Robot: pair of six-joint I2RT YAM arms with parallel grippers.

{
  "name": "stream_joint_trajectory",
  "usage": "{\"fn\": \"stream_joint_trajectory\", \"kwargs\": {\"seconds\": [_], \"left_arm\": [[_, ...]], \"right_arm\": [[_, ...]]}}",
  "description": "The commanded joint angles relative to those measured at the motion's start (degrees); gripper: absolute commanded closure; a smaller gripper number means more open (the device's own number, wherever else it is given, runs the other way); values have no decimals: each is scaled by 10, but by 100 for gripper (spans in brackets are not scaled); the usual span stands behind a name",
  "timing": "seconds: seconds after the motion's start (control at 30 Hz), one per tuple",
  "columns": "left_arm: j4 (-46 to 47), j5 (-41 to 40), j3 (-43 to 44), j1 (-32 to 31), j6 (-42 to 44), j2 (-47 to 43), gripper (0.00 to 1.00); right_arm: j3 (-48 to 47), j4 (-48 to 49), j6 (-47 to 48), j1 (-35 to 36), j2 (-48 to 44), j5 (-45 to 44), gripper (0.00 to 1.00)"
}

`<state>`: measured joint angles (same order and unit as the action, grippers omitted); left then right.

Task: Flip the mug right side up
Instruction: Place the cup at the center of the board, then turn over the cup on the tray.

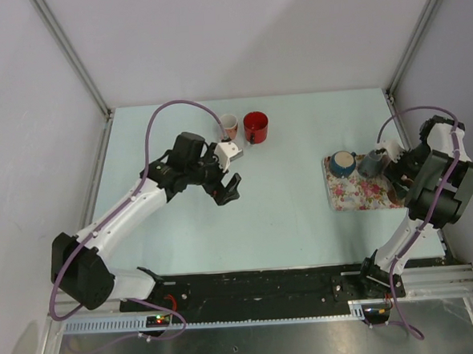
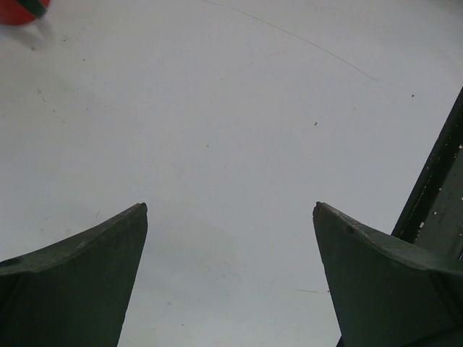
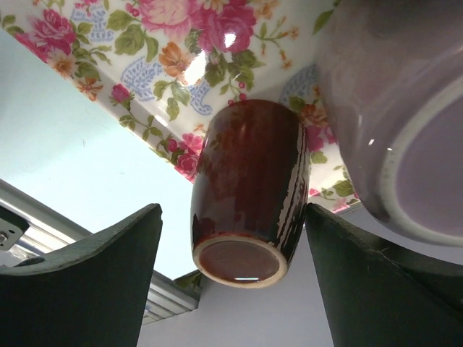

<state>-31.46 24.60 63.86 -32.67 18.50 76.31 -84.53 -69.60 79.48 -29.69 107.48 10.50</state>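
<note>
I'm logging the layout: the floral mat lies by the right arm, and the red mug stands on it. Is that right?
Not quite. The floral mat does lie by the right arm, but the red mug stands off it, on the bare table at the back, beside a pale cup. The top external view shows this.

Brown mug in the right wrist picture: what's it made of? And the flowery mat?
The brown mug looks like glazed ceramic: glossy, with bright streaky reflections. The flowery mat looks smooth and shiny, maybe plastic or laminate; glare spots show, but that's uncertain.
</note>
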Motion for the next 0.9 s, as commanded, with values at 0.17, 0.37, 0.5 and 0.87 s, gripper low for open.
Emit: {"fn": "stream_joint_trajectory", "kwargs": {"seconds": [0.17,0.37,0.5,0.87], "left_arm": [[6,2,22,-1,2,2,0],[6,5,21,-1,1,0,0],[6,7,21,-1,1,-2,0],[6,2,27,-1,-8,-12,0]], "right_arm": [[25,23,11,8,-21,-9,21],[42,45,8,16,-32,-26,34],[48,50,4,20,-45,-31,58],[54,36,2,29,-123,-7,100]]}}
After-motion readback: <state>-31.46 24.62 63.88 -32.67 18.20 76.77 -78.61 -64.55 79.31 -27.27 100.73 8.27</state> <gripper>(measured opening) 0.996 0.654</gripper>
